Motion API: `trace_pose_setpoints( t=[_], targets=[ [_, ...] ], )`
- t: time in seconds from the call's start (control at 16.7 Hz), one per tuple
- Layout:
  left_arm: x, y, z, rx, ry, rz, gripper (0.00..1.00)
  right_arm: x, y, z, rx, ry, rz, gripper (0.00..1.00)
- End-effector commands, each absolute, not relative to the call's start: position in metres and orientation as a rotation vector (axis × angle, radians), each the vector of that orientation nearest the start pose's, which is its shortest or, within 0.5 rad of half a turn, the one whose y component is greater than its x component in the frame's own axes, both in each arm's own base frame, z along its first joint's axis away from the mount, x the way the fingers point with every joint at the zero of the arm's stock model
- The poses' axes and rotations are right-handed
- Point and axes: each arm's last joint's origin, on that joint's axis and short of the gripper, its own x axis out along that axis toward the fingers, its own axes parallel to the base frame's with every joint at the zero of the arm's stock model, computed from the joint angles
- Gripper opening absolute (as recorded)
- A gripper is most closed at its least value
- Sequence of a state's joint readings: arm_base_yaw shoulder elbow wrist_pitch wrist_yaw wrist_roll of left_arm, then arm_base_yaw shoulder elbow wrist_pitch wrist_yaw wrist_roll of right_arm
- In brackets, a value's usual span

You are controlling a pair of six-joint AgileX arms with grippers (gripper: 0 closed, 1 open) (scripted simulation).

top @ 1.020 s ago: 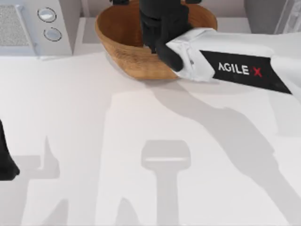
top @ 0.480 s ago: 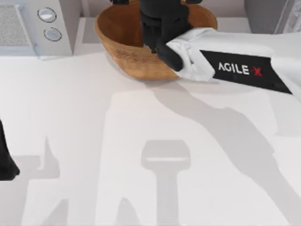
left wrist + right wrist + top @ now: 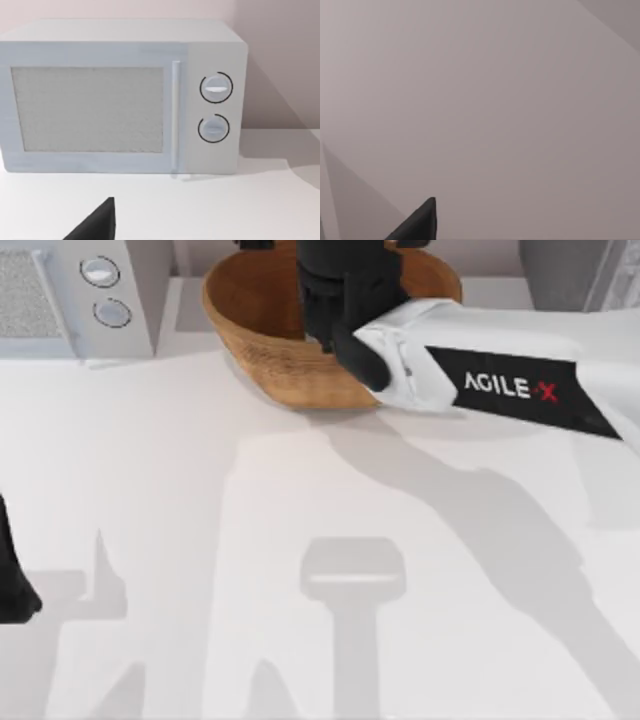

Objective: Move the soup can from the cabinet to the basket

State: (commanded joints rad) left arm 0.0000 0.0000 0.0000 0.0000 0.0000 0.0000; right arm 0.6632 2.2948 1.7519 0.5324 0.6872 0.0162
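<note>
Your right arm (image 3: 500, 390), a white shell with a black panel, reaches in from the table's right, and its dark wrist hangs over the basket (image 3: 262, 345) at the far middle of the table. The basket is a round, bowl-shaped wicker piece, warm brown, with fine ringed ridges on its outer wall and a smoother inside. The wrist blocks the right gripper, so you cannot tell how it stands; the right wrist view gives you a plain grey wall. You cannot tell where the soup can is. Your left arm (image 3: 12, 580) sits parked at the table's left edge. Its wrist view faces a boxy white microwave (image 3: 120, 95) with 2 round knobs and a speckled door panel.
</note>
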Motion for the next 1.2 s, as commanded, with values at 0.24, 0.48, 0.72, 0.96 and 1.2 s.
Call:
trace_pose_setpoints(
  t=[0.24, 0.48, 0.72, 0.96, 1.2],
  targets=[
    [0.106, -0.001, 0.160, 0.000, 0.000, 0.000, 1.00, 0.427, 0.312, 0.229, 0.001, -0.001, 0.003, 1.00],
    [0.106, -0.001, 0.160, 0.000, 0.000, 0.000, 1.00, 0.414, 0.265, 0.268, -0.001, -0.003, -0.003, 1.00],
    [0.106, -0.001, 0.160, 0.000, 0.000, 0.000, 1.00, 0.365, 0.186, 0.322, -0.001, -0.013, -0.004, 1.00],
    [0.106, -0.001, 0.160, 0.000, 0.000, 0.000, 1.00, 0.273, 0.098, 0.350, 0.010, -0.048, -0.002, 1.00],
    [0.106, -0.001, 0.160, 0.000, 0.000, 0.000, 1.00, 0.176, 0.037, 0.320, 0.013, -0.083, -0.001, 1.00]
  ],
)
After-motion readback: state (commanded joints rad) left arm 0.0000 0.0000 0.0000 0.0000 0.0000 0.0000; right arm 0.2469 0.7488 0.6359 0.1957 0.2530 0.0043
